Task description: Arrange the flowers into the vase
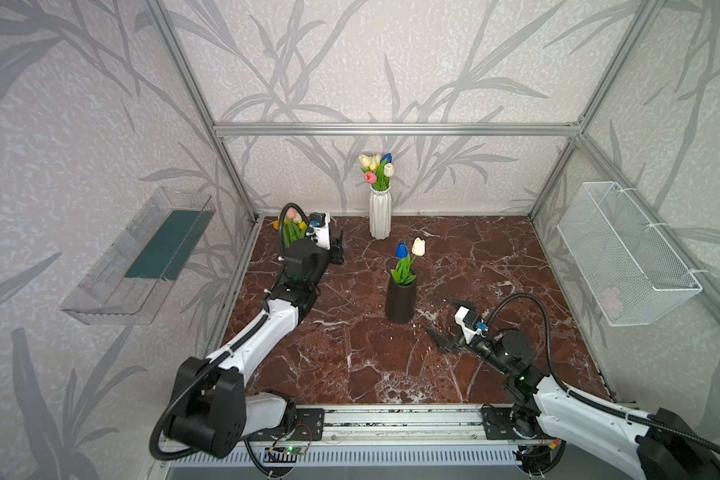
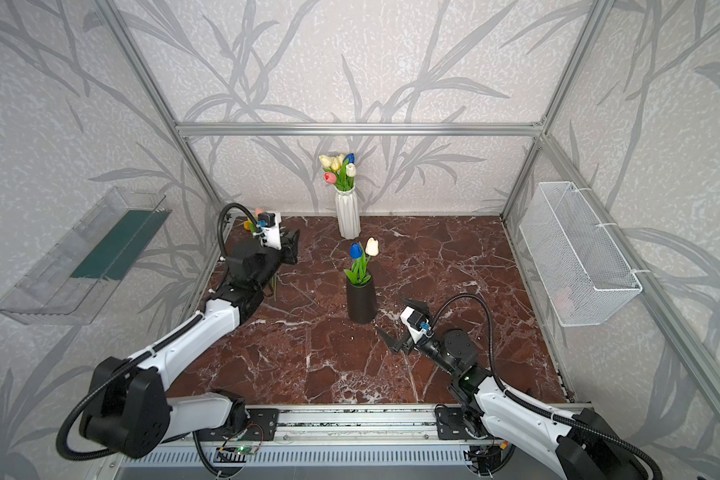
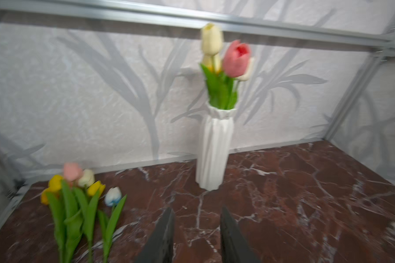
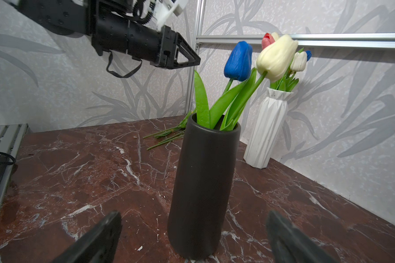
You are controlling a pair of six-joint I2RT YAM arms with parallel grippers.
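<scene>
Several loose flowers lie on the marble floor at the back left, mostly hidden behind my left arm in a top view. My left gripper hovers just right of them, open, with only bare floor between its fingers; it also shows in both top views. The white ribbed vase stands at the back wall with several tulips in it. A black vase at mid-floor holds a blue tulip and a white one. My right gripper is wide open, facing the black vase, apart from it.
A white wire basket hangs on the right wall. A clear plastic shelf juts from the left wall. Aluminium frame posts stand at the back corners. A metal rail runs along the front edge.
</scene>
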